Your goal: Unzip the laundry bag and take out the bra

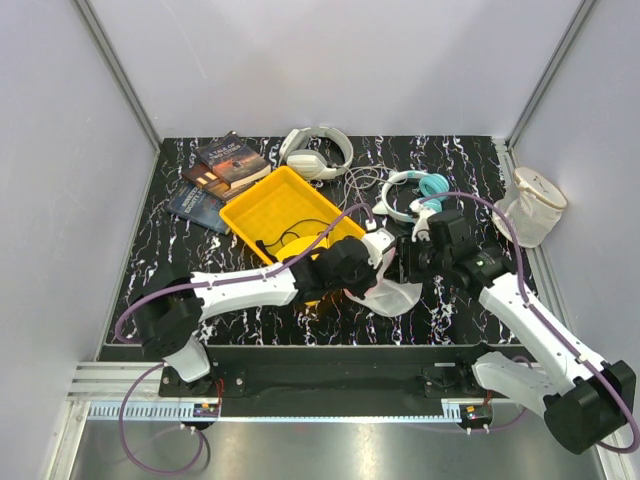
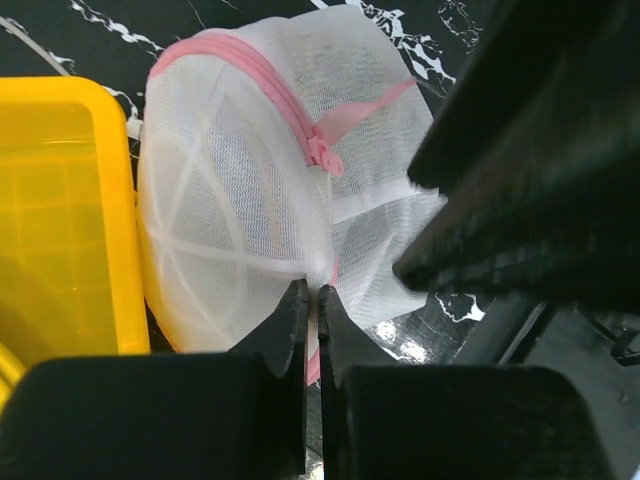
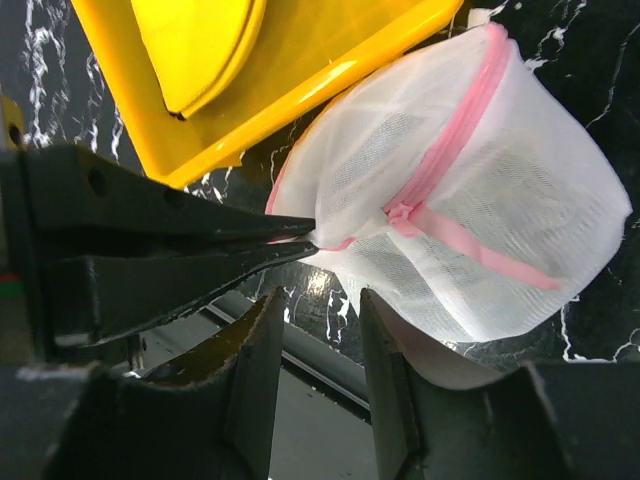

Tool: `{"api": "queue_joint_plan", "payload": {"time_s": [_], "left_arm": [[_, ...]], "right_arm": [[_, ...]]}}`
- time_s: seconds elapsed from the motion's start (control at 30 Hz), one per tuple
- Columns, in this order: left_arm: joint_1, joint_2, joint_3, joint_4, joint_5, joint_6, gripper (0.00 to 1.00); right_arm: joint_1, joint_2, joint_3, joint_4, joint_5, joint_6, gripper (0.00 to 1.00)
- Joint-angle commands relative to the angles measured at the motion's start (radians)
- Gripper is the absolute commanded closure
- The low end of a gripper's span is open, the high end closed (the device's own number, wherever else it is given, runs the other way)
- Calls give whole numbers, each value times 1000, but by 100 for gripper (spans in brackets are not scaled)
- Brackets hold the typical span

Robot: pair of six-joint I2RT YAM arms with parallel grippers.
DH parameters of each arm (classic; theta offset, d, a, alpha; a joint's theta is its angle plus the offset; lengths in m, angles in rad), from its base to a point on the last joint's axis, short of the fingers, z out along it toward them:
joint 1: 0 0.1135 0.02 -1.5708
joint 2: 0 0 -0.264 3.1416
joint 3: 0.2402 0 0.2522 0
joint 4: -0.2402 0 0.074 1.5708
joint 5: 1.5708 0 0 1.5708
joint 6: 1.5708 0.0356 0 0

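The laundry bag (image 1: 392, 292) is a round white mesh dome with a pink rim and zipper, lying near the table's front edge beside the yellow tray. In the left wrist view the bag (image 2: 230, 190) fills the middle, its pink zipper pull (image 2: 322, 152) on top. My left gripper (image 2: 312, 295) is shut on a fold of the bag's mesh at its near edge. The bag also shows in the right wrist view (image 3: 470, 210), with the zipper pull (image 3: 400, 214). My right gripper (image 3: 322, 300) is open, just beside the bag, touching nothing. The bra is hidden.
A yellow tray (image 1: 262, 205) holding a yellow item (image 3: 195, 45) stands left of the bag. Books (image 1: 222, 170) lie at the back left, white headphones (image 1: 315, 152) behind the tray, teal headphones (image 1: 420, 190) behind my right arm. A cream mesh bag (image 1: 530, 205) stands at the right edge.
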Motion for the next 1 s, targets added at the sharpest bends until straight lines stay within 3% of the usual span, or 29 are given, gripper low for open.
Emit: {"api": "queue_joint_plan", "payload": {"time_s": [0.0,0.5,0.97], "left_arm": [[30,-37,-14,4,101,-50,100],[37,-59,-18,-10,133,-50,100],[39,-83,-33,-4,158,-33,100]], "right_arm": [[44,28,-18,63,53,-9,56],[72,85,-41,117,182,-15,52],[72,112,-60,171,82,-41,54]]}}
